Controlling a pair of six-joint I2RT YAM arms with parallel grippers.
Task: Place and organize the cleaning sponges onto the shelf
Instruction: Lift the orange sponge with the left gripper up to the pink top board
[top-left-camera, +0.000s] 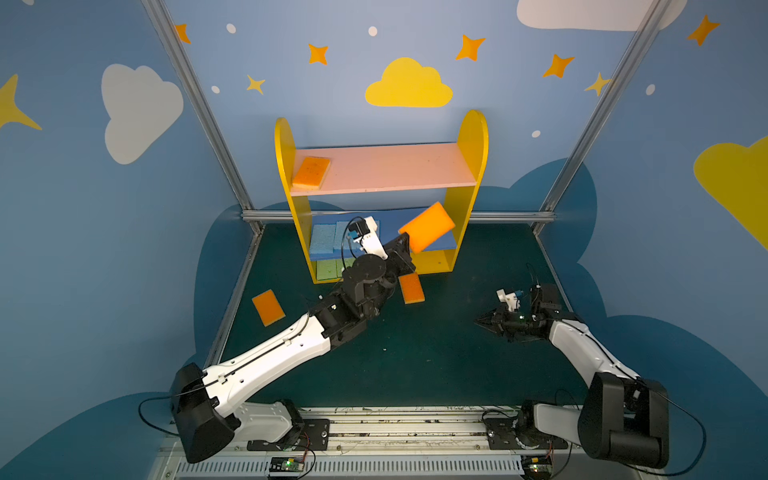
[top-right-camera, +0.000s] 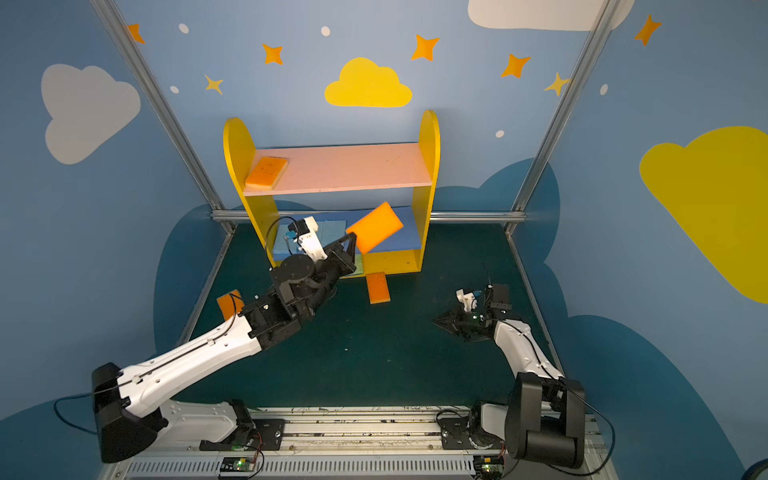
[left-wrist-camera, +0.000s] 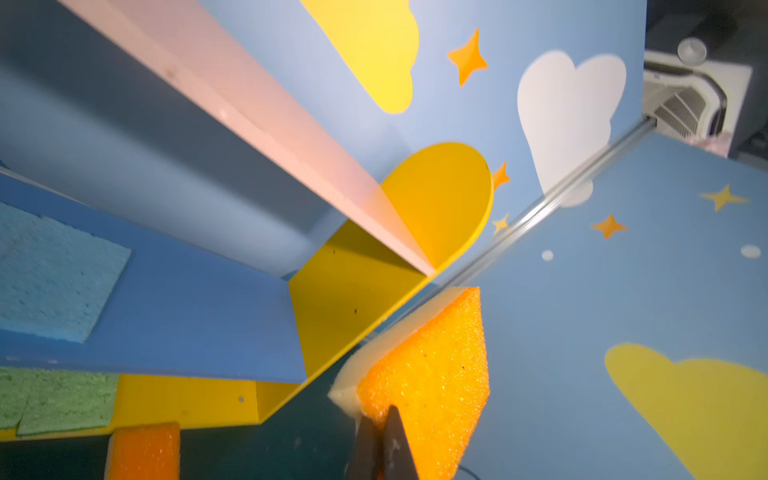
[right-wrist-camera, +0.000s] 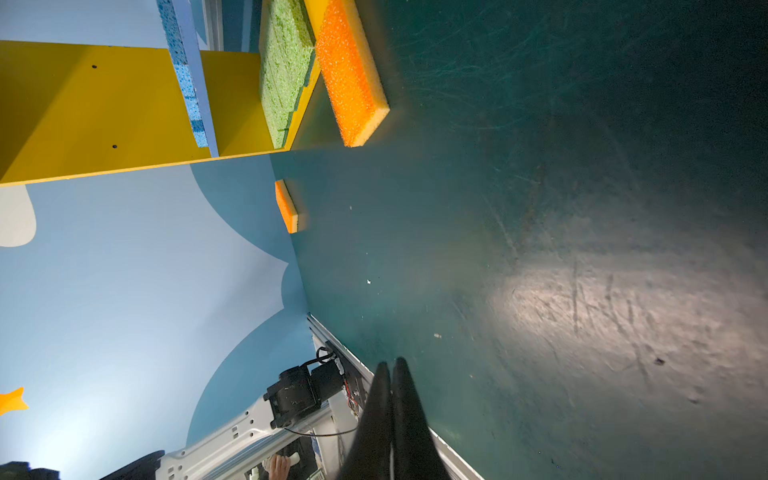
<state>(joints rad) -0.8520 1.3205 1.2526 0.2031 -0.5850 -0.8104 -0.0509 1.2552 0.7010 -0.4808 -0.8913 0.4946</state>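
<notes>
Right in front of the shelf (top-left-camera: 473, 137), about level with its pink board (left-wrist-camera: 187, 299), the left pincer (top-left-camera: 405, 244) is clamped tight on one corner of an orange sponge (top-left-camera: 427, 226), which hangs tilted in the air, clear of every board. Out front of the shelf and well apart from it, the right pincer (top-left-camera: 482, 321) hovers low over the surface (top-left-camera: 436, 374), jaws pressed together and nothing in them.

Now the scoreboard. On the shelf's pink board (top-left-camera: 395, 166), one shelved orange sponge (top-left-camera: 311, 172) lies flat at the end by the side panel. The blue sponges (top-left-camera: 324, 239) lie on the blue board, and the green sponges (top-left-camera: 328, 270) sit on the bottom board. The left arm hides part of both rows, so I can't give a count.

Two are not yet shelved. A near orange sponge (top-left-camera: 411, 289) lies on the surface just at the shelf's foot, and a far orange sponge (top-left-camera: 268, 307) lies further out from the shelf, off to one side.

My read is that the job is well past halfway. Blue and green look sorted, and three oranges are left, counting the one in the air. It probably belongs up on the pink board beside its twin.
</notes>
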